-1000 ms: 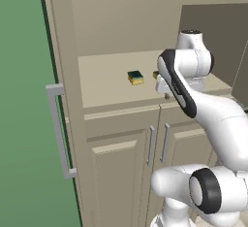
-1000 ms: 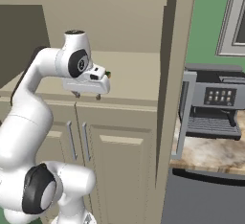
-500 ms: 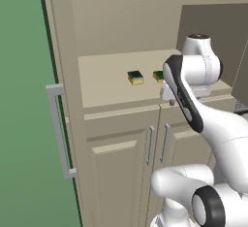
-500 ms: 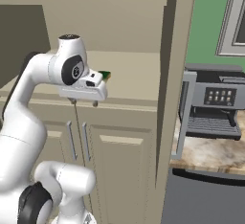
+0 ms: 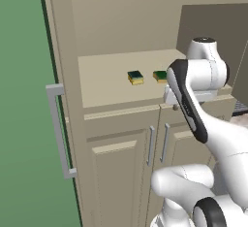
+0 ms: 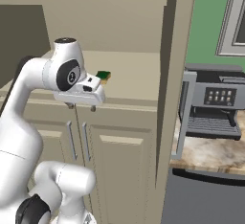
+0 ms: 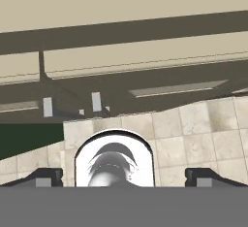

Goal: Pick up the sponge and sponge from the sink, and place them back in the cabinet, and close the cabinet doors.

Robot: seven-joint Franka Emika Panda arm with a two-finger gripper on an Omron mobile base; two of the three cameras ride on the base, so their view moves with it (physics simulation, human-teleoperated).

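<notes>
Two sponges lie side by side on the beige inner shelf (image 5: 106, 78) of the cabinet (image 5: 121, 22): the left sponge (image 5: 135, 77) and the right sponge (image 5: 160, 76), green on top and yellow below. In the right base view one sponge (image 6: 103, 75) peeks out behind the hand. My gripper (image 6: 81, 107) hangs just in front of the shelf's edge, fingers pointing down, open with nothing between them (image 7: 124, 175). Both cabinet doors stand open: the left door (image 5: 51, 51) with its bar handle (image 5: 58, 129), and the right door (image 6: 167, 74). The sink is out of view.
Below the shelf are shorter beige doors with small handles (image 5: 157, 143), also in the hand view (image 7: 96, 101) above a tiled floor (image 7: 193, 129). A coffee machine (image 6: 213, 103) stands on a marble counter (image 6: 210, 153) to the right. A green wall (image 5: 22, 100) is on the left.
The hand has drawn back from the shelf towards its front edge and kept its fingers pointing down. The right sponge, hidden by the hand a second ago, now lies in plain sight.
</notes>
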